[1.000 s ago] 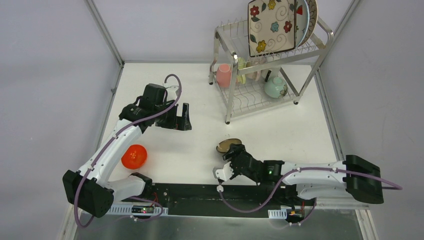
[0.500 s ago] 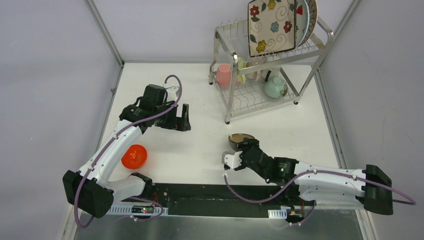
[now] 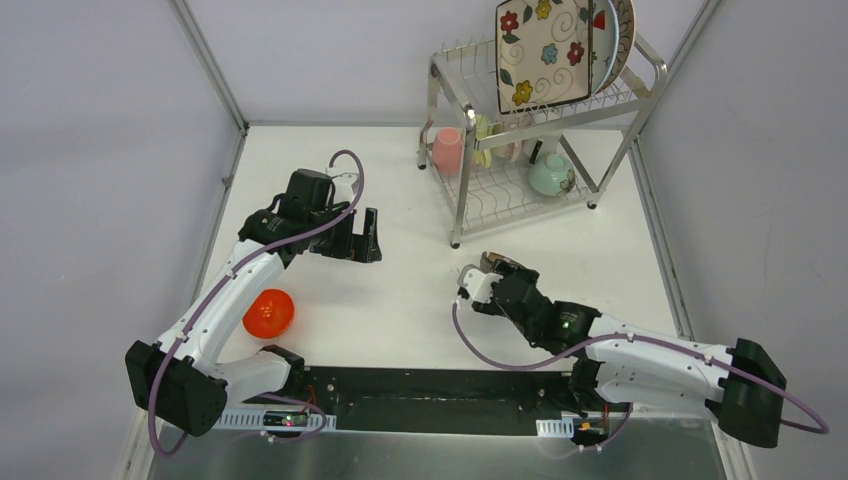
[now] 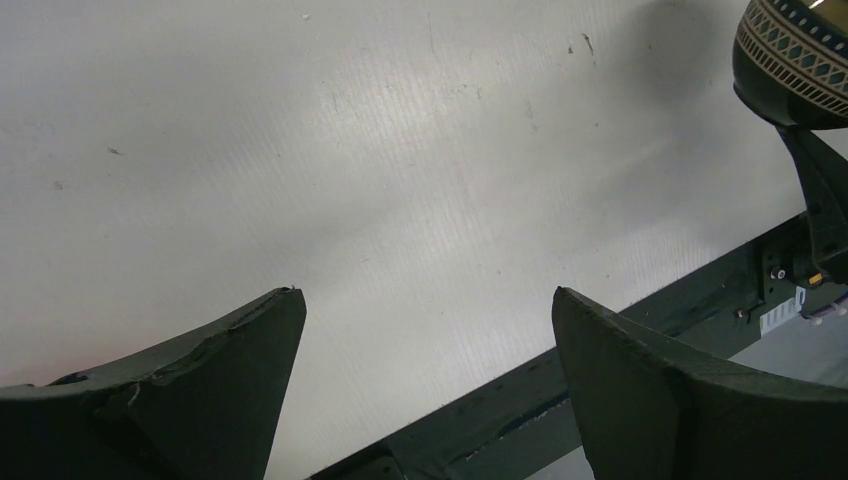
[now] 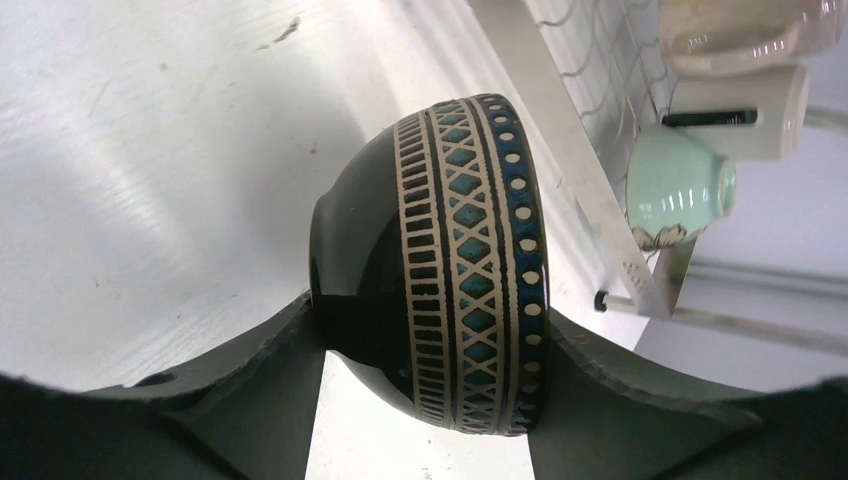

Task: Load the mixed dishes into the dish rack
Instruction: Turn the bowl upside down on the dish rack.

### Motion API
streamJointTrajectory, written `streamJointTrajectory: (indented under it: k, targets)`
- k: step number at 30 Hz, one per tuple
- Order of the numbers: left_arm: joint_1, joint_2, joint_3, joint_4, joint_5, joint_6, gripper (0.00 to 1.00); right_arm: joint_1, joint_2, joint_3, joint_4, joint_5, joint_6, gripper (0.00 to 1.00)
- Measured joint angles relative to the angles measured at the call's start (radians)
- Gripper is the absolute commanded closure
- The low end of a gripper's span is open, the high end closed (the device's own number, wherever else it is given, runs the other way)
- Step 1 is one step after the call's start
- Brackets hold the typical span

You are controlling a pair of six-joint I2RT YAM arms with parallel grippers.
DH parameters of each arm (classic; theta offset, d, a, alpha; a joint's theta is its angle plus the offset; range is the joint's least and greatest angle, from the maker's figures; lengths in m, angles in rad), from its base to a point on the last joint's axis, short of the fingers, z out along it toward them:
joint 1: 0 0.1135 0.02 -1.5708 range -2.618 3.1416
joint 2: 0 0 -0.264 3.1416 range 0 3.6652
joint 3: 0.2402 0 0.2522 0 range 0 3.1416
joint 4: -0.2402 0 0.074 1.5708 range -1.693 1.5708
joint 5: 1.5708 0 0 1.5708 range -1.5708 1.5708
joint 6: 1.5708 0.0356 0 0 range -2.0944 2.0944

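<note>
My right gripper [image 3: 490, 272] is shut on a dark brown bowl [image 5: 440, 260] with a cream and teal band, held above the table just in front of the dish rack [image 3: 455, 195]. The bowl also shows in the left wrist view [image 4: 795, 60]. The silver rack holds the square floral plate [image 3: 545, 52] and a round plate [image 3: 622, 35] upright on top. A pink cup [image 3: 448, 150], pale cups and a mint bowl [image 3: 551, 175] sit on its lower shelf. An orange bowl [image 3: 268, 313] lies on the table by the left arm. My left gripper [image 3: 368, 236] is open and empty.
The rack's front left leg [image 5: 560, 150] stands close beside the held bowl. The black base rail [image 3: 420, 385] runs along the near edge. Grey walls with metal corner posts enclose the white table [image 3: 400, 290].
My right gripper has carried the brown bowl away from the near edge, up and to the right, toward the rack. The left arm has not moved.
</note>
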Motion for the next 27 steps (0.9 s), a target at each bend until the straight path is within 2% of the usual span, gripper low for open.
streamJointTrajectory:
  k: [9,27]
  targets:
    - [0.0,-0.002,0.0,0.0,0.0,0.001,0.01,-0.122,-0.12,0.0,0.058,-0.013,0.176,0.87]
    - [0.0,-0.002,-0.002,0.0,0.0,0.006,0.01,-0.263,-0.024,-0.003,0.089,-0.114,0.475,0.87]
